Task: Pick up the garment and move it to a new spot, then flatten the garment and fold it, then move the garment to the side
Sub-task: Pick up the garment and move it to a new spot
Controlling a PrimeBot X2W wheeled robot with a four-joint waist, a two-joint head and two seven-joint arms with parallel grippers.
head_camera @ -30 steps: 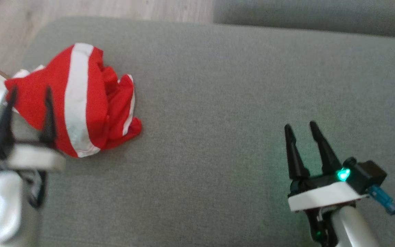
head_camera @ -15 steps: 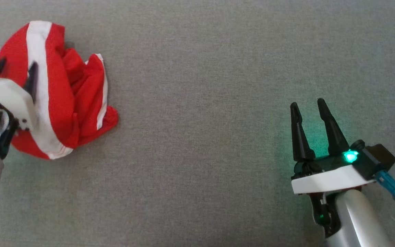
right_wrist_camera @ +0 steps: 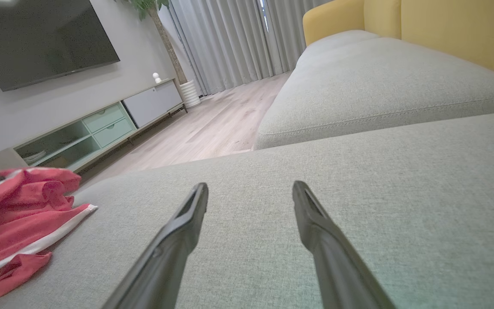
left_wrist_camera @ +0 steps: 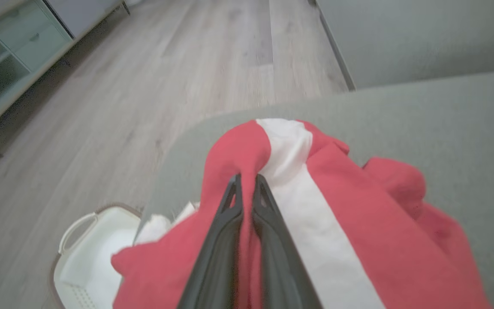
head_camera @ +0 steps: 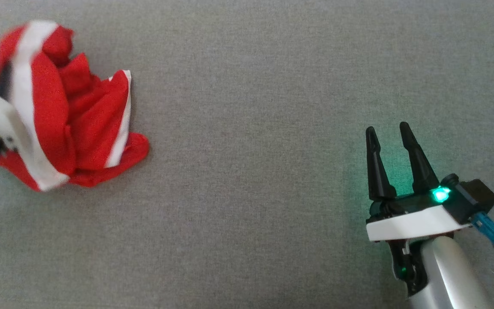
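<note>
L gripper (left_wrist_camera: 246, 177) pinched shut on a red fold of the garment (left_wrist_camera: 350, 206), rest bunched round its fingers on the sofa cushion (left_wrist_camera: 465, 120). I'd lift slow & straight so it won't slip. R gripper (head_camera: 387, 127) wide open, empty, well apart.

Grey sofa (right_wrist_camera: 401, 180), right pincer (right_wrist_camera: 250, 186) spread, red garment (right_wrist_camera: 19, 214) at left

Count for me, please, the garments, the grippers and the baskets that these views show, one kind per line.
Garments: 1, the red and white garment, crumpled on the grey cushion.
Grippers: 2, the left gripper shut on the garment, the right gripper open over the cushion.
Baskets: 1, the white basket on the floor beside the cushion.
Total: 4
</note>
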